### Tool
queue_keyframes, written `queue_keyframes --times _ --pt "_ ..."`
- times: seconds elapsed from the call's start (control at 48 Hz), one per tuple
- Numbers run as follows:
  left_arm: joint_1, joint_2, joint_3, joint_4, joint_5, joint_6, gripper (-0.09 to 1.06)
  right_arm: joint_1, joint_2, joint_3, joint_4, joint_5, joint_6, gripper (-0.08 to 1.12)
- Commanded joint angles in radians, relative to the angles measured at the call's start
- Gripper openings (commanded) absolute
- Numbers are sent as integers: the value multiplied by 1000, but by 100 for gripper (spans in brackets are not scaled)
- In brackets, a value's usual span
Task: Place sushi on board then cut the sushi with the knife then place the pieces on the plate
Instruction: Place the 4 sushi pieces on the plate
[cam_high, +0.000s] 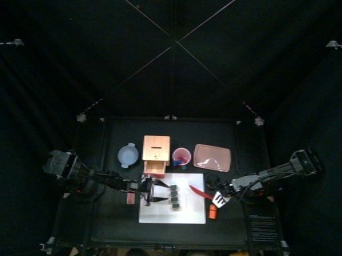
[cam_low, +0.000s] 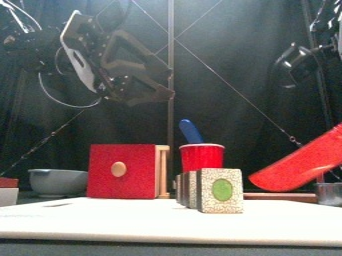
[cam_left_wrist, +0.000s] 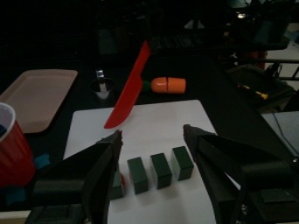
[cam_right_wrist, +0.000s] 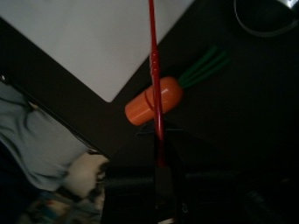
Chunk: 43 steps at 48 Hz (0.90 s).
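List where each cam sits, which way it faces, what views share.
Top: high above, looking down at the table; both arms show.
Front: table's front edge, looking level at the sushi roll; both arms overhead.
Left wrist: left arm, facing the roll past the open left gripper.
Right wrist: right arm, sighting along the red knife in the right gripper.
Shared: both wrist views show the knife and a toy carrot.

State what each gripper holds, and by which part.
Right gripper: flat red toy knife, by its handle end. Left gripper: nothing, jaws open above dark green sushi blocks.
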Motion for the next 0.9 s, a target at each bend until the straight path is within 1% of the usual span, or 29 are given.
queue_keyframes --times 0.021,0.125,0.188,0.25,0.354,0.417,0.479,0.562,0.604,0.646,0.688,0.729,0.75,0.812,0.854,0.896 --pt "0 -14 -3 0 -14 6 91 21 9 -8 -14 -110 146 37" --pt "2 -8 12 5 -14 6 91 41 58 -3 -8 -261 212 42" --pt "3 -9 25 11 -14 6 91 52 104 -3 -14 -328 224 48" --pt "3 -9 35 17 -14 6 91 60 163 -6 -3 -377 227 58" --pt "2 -12 52 31 -14 5 91 67 244 -29 0 -387 225 76" --pt "0 -17 60 32 -14 5 91 71 281 -49 0 -387 219 84" --pt "0 -18 63 32 -14 5 91 72 302 -67 -11 -383 218 88" --pt "0 -18 64 32 -14 5 91 69 314 -80 -44 -377 215 89" --pt "0 -18 64 31 -14 5 91 66 314 -87 -91 -376 213 89" --pt "-2 -20 64 29 -17 5 91 64 314 -100 -176 -376 210 89" --pt "2 -20 64 29 -14 5 91 49 314 -114 -284 -374 207 89" --pt "3 -21 64 28 -14 3 91 8 314 -130 -417 -371 184 89" --pt "3 -23 63 28 -14 3 91 -8 311 -137 -459 -370 170 89" --pt "3 -35 64 14 -14 2 91 -66 305 -169 -609 -368 72 89" --pt "3 -43 67 3 -14 2 91 -94 305 -184 -638 -364 -12 89" --pt "3 -51 72 -12 -14 2 91 -118 305 -196 -629 -347 -115 89"
